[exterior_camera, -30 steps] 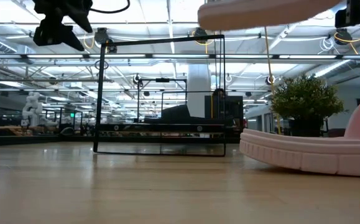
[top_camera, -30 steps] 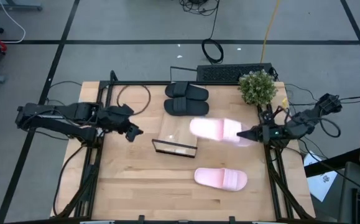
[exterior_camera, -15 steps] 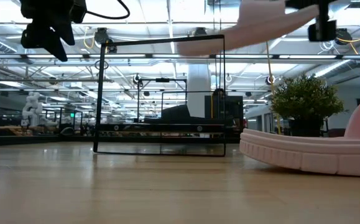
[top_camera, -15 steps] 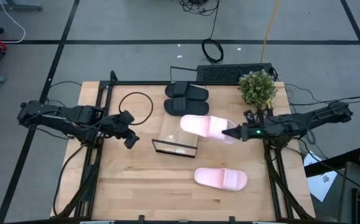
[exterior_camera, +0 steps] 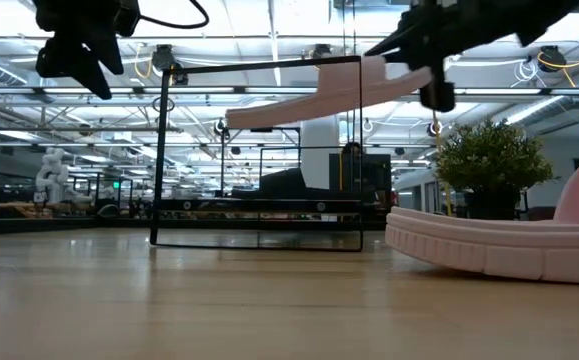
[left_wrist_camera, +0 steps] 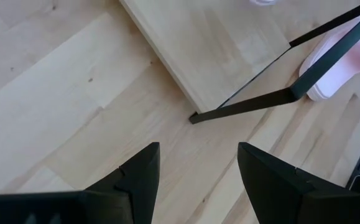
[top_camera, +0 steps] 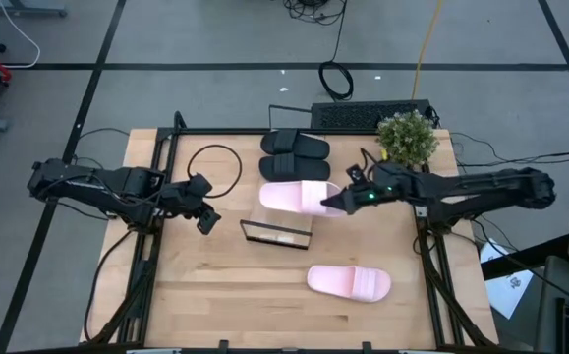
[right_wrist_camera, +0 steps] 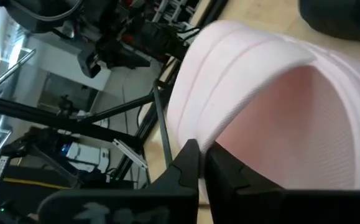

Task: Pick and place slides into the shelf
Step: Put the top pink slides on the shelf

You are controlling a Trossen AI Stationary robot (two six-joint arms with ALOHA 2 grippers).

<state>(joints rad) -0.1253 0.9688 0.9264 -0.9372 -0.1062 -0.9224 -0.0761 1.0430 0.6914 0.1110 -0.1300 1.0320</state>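
My right gripper [top_camera: 341, 201] is shut on a light pink slide [top_camera: 296, 195] and holds it in the air over the shelf [top_camera: 276, 222], a light-wood plank with a thin black frame [exterior_camera: 259, 150]. The second pink slide [top_camera: 350, 282] lies sole-down on the table near its near edge. The black pair [top_camera: 294, 155] lies side by side beyond the shelf. My left gripper [top_camera: 204, 208] hovers open to the left of the shelf, and in its wrist view the shelf's plank [left_wrist_camera: 217, 50] lies ahead of the open fingers. My right gripper pinches the pink slide between its two fingers at the slide's right-hand end [right_wrist_camera: 229, 134], coming level from the table's right, along the slide's length. The slide is lifted clear and tilted, its free left end [exterior_camera: 239, 118] lower than the held end [exterior_camera: 399, 75].
A potted plant [top_camera: 407, 136] stands at the table's far right corner, close behind the right arm. A dark keyboard [top_camera: 363, 115] lies past the far edge. A black cable loop [top_camera: 213, 162] lies left of the black pair. Bare tabletop [top_camera: 215, 285] spans the near left.
My right gripper has moved toward the table's left, carrying the pink slide from beside the plant to above the shelf. The slide has tipped: its free end now hangs lower than the held end. The gripper has stayed shut on it.
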